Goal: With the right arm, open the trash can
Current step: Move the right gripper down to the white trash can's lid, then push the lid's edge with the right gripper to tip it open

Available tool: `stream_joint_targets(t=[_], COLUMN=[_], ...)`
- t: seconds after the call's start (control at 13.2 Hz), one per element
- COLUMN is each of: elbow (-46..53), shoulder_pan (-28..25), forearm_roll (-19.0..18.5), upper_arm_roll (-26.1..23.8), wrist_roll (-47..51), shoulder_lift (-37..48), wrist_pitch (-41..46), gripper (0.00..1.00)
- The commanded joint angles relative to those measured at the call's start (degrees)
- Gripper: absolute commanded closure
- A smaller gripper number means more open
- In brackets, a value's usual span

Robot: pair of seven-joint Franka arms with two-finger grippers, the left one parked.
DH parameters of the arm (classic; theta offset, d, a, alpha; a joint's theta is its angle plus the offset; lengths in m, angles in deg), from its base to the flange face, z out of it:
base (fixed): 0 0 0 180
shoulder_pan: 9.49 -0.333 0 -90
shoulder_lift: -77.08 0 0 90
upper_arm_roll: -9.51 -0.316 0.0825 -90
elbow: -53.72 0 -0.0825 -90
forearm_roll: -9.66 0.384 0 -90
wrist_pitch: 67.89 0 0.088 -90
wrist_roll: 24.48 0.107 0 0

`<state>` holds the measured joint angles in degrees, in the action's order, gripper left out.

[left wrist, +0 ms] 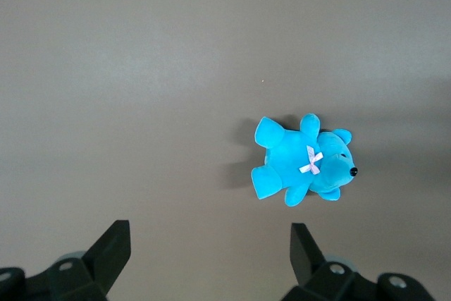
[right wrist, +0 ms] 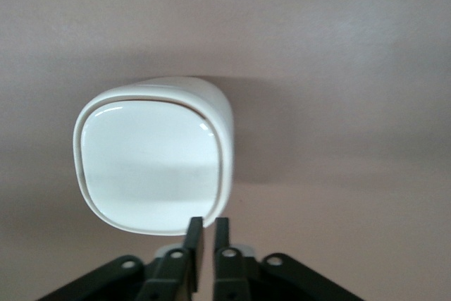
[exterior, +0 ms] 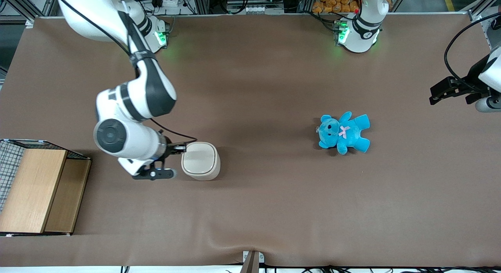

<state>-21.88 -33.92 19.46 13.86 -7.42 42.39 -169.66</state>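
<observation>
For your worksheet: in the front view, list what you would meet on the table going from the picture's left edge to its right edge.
Wooden box → the right arm's tool, fingers nearly shut at the rim of the trash can → trash can, lid down → blue teddy bear.

Setting: robotics lab, test bench. Evidence: 2 white Franka-type arms bolted at the table (exterior: 250, 210) edge farthest from the front camera, green status lights glowing at both bases. Brown matte sheet covers the whole tabletop. Aluminium extrusion framing, power strips and loose black cabling run along that same edge. Props are staged, not domestic: small trash can (exterior: 200, 160) with the gripper (exterior: 179, 148) at its rim, blue teddy bear (exterior: 343, 132), wooden box with wire mesh (exterior: 35, 189).
</observation>
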Motion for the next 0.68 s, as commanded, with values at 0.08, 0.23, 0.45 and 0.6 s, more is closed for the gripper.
stream_joint_targets(t=[0.08, 0.23, 0.45, 0.6], elbow=[1.4, 1.3, 1.2, 1.1], shoulder_pan=[-1.3, -1.7, -1.9, -2.0], forearm_roll=[-0.3, -0.3, -0.8, -1.1], upper_arm_roll=[0.7, 0.6, 0.7, 0.7], wrist_roll=[1.9, 1.9, 2.0, 2.0], shoulder_lift=[-2.0, -2.9, -4.2, -4.9], wrist_pitch=[-0.3, -1.5, -3.4, -4.0], gripper=[1.0, 1.0, 1.0, 1.0])
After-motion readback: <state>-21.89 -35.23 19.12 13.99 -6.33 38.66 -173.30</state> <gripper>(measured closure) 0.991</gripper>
